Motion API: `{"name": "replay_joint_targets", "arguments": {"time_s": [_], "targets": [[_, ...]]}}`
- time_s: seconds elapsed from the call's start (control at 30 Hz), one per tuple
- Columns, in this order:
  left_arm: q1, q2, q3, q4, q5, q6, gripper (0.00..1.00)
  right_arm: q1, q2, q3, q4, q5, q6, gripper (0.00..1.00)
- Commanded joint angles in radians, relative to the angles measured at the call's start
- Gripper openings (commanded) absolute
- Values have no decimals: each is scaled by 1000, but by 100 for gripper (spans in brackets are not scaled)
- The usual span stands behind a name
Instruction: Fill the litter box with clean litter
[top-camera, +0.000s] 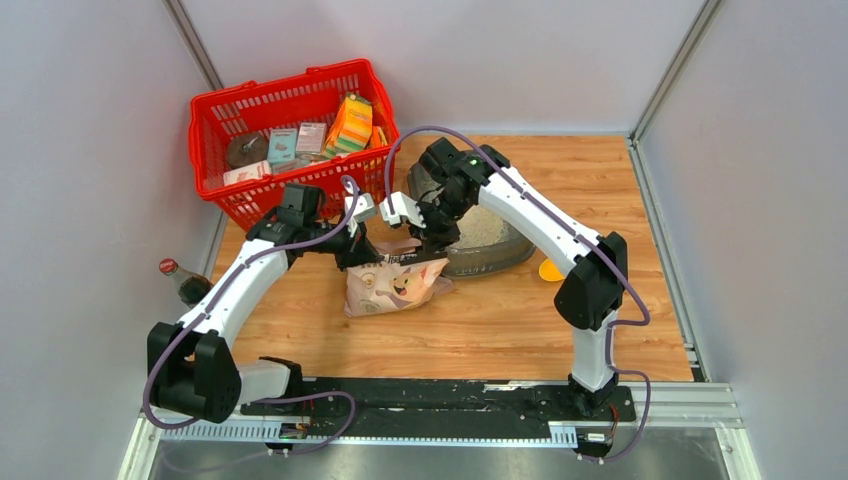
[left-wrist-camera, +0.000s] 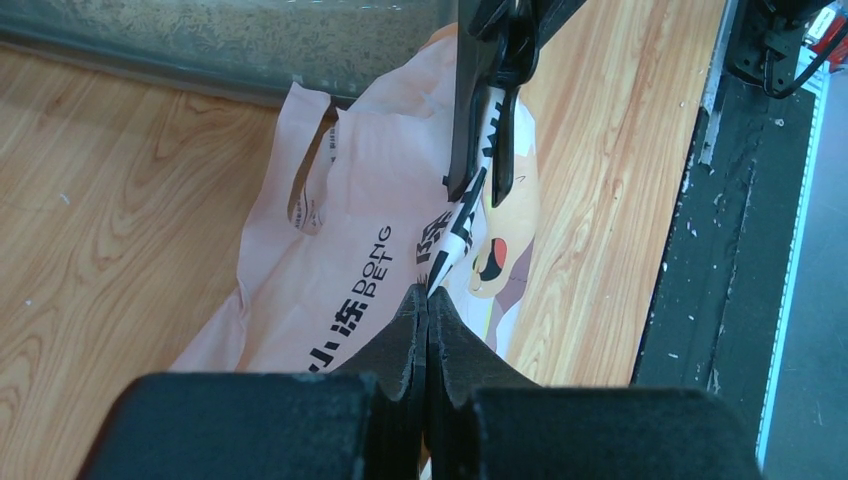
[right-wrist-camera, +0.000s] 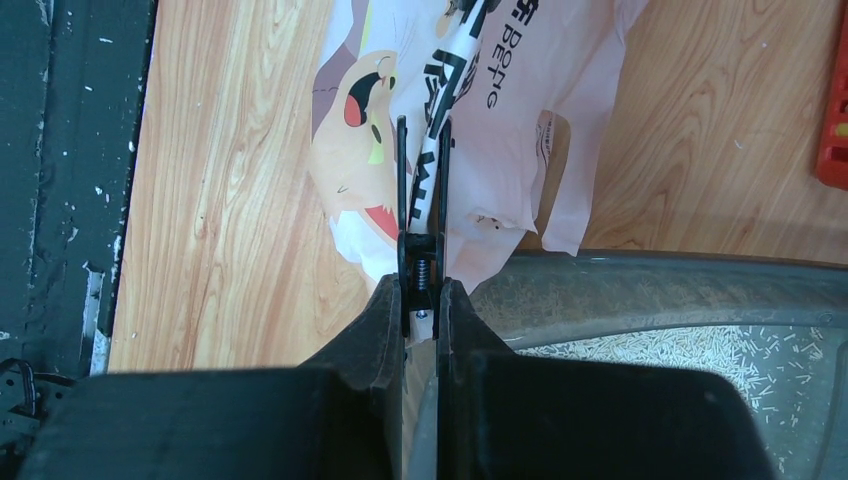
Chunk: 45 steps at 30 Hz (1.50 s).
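1. The wood-grain tabletop (top-camera: 500, 330) is boxed in by plain grey walls (top-camera: 90, 150) on three sides. A black mounting rail (top-camera: 450, 400) runs along the near edge.
2. Two arms reach in from that rail and meet near the middle of the table.
3. One red mesh shopping basket (top-camera: 262, 205) stands at the far left corner. It holds several packages, too jumbled to count.
4. One litter box (top-camera: 500, 262) sits right of the basket, near the table's centre. Its far part is hidden under the right arm, and clean litter (top-camera: 487, 228) lies inside it.
5. One paper bag (top-camera: 392, 288) printed with a cartoon cat lies against the box's near-left rim.
6. One black bag clip (right-wrist-camera: 420, 180) is held open around the bag's folded top.
7. One yellow scoop (top-camera: 549, 269) lies just right of the box.
8. One capped dark bottle (top-camera: 183, 280) stands by the left wall.
9. The left gripper (left-wrist-camera: 428, 305) is fully closed, pinching the bag's folded edge.
10. The right gripper (right-wrist-camera: 420, 305) is nearly closed, squeezing the clip's spring end.
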Motion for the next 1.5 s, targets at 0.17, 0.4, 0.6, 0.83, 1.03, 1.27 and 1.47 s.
{"name": "replay_joint_targets", "arguments": {"time_s": [0.17, 0.4, 0.6, 0.83, 1.03, 1.27, 1.47], "targets": [[-4, -7, 8, 132, 40, -41, 0, 23, 20, 30, -6, -85, 27, 0], [-6, -4, 14, 129, 37, -54, 1, 28, 11, -24, 117, -104, 131, 0], [-4, -7, 22, 108, 28, -41, 12, 26, 16, -30, 106, -55, 145, 18], [-4, -50, 56, 67, -14, -28, 35, -46, -14, 92, 80, -58, 288, 51], [-4, -107, 143, 21, -104, -75, 67, -110, -84, 139, 57, 54, 418, 67], [-4, -150, 228, -4, -329, -139, 69, -155, -280, -140, 414, 627, 806, 100], [-4, -159, 246, 50, -405, -233, 69, -156, -342, -271, 649, 1117, 833, 100]]}}
